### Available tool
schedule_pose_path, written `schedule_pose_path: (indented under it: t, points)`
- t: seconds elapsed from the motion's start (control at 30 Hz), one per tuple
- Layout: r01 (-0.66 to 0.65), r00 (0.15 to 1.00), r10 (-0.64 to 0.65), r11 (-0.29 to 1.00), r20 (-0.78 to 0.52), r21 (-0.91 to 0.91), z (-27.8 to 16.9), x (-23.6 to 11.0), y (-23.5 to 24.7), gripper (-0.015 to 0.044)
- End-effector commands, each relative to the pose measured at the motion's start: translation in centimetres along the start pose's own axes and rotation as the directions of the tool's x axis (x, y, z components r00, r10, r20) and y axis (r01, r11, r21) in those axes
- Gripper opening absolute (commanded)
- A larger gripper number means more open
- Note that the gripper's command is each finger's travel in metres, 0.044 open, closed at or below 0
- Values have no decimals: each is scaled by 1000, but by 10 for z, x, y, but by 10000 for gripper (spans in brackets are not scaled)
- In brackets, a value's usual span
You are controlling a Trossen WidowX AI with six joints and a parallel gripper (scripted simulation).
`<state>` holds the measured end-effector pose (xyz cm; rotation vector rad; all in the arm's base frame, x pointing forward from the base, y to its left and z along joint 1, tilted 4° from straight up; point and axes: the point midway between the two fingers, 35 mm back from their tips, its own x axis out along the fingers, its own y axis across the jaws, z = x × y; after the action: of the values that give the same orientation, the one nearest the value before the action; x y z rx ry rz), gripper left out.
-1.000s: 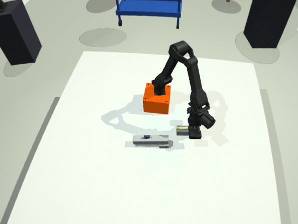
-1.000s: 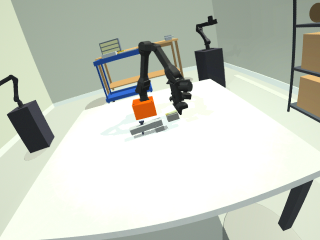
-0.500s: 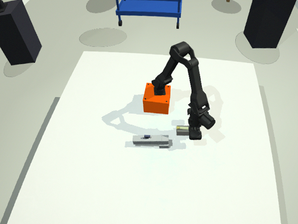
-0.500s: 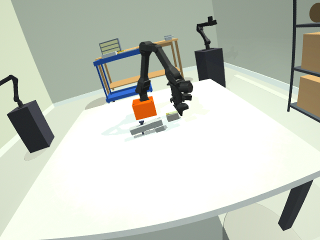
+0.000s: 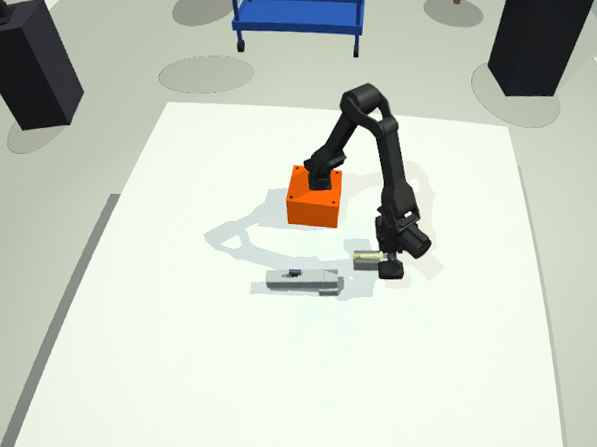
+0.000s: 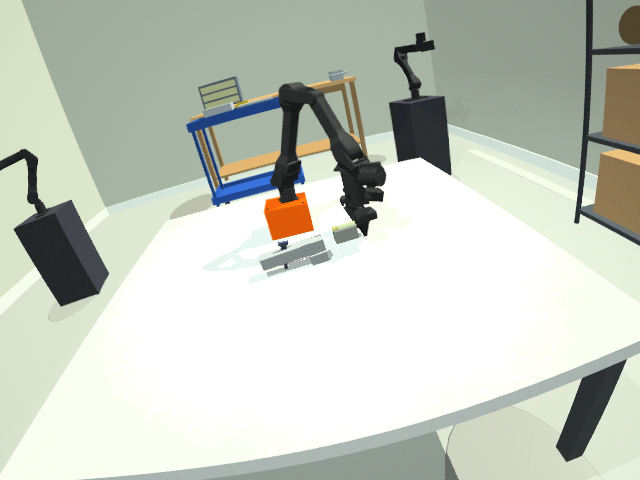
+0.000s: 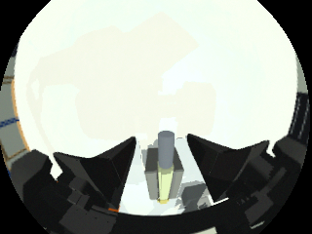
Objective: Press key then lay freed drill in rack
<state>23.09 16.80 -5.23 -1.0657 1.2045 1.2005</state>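
Between my two dark fingers lies the drill (image 7: 166,171), a short pale cylinder with a grey tip and a yellowish-green shaft, resting along the top of the small grey rack (image 5: 364,263). My fingers stand spread wide, one on each side of it, with a gap to either side, so I pinch nothing. From above, my gripper (image 5: 389,260) hangs low at the right end of the rack, one finger (image 5: 391,269) close to the white table (image 5: 291,375); whether that fingertip touches the rack block I cannot quite tell from these angles.

To the left and slightly nearer the front edge sits the long grey holder block (image 5: 303,281), only a small gap from the rack, with the small dark key (image 5: 294,272) standing on its top face. Behind both, my arm (image 5: 391,168) rises in a tall arch and comes down to the orange base (image 5: 312,208). Beyond the table stand a blue cart (image 5: 298,26) and two dark pedestals (image 5: 29,64).
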Motion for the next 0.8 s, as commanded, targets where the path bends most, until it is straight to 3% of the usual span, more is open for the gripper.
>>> schedule_pose_path:
  t: [0.0,0.03,0.63,0.77]
  points:
    - [1,1000,-1,1000,0,0,0,0,0,420]
    - [1,1000,-1,1000,0,0,0,0,0,440]
    - [0,1000,0,1000,-13,4,1,-77,0,440]
    - [32,1000,-31,999,3,-37,4,-78,-3,440]
